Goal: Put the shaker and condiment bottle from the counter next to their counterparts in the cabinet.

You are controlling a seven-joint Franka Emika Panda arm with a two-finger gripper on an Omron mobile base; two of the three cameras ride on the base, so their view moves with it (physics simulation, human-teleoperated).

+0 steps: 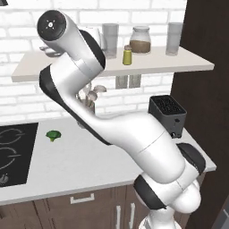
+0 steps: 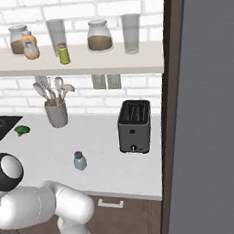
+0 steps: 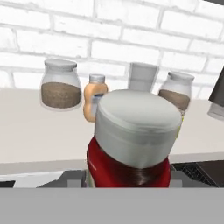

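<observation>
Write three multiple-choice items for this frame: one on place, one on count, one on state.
1. Where does the blue-grey shaker stand?
A. on the counter
B. on the shelf
C. on the toaster

2. How many brown-filled glass jars stand on the shelf?
A. one
B. two
C. four

3. What is the hand doing?
A. hanging open
B. holding the red condiment bottle
C. gripping the orange bottle

Key: A, it stands left of the toaster; B, the right base view shows two; B, the red bottle sits at the fingers in the hand view.

Condiment bottle hidden below the neck by the grey gripper body in the hand view. Label unseen. Fingertips visible on both sides of it.
</observation>
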